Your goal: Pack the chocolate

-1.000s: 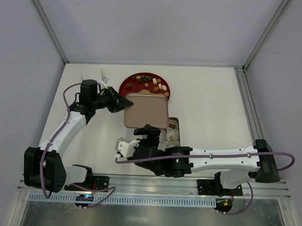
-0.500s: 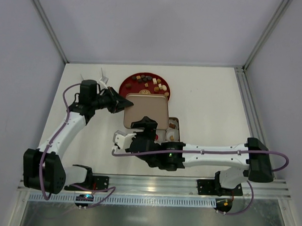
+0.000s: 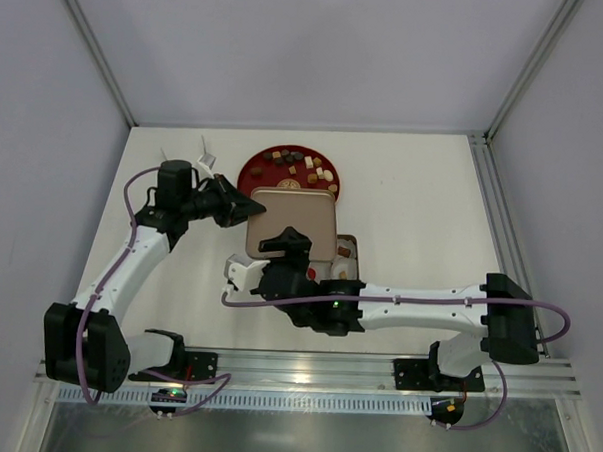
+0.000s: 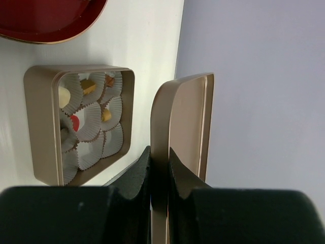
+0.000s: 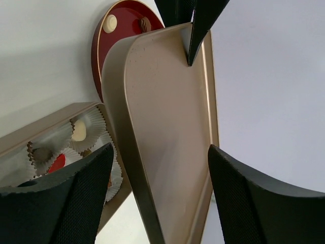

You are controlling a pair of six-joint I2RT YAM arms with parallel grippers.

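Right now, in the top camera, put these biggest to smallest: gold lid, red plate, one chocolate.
Top: gold lid and red plate, about alike. The lid is held up nearer the camera and hides part of the plate, so I won't rank them.
Then one chocolate, by far the smallest.

The white table [image 3: 422, 211] carries a round red plate [image 3: 252, 168] toward its far edge, an open tan box [image 4: 40, 124] close on the plate's near side, and some small white item [image 3: 206, 163] left of the plate.
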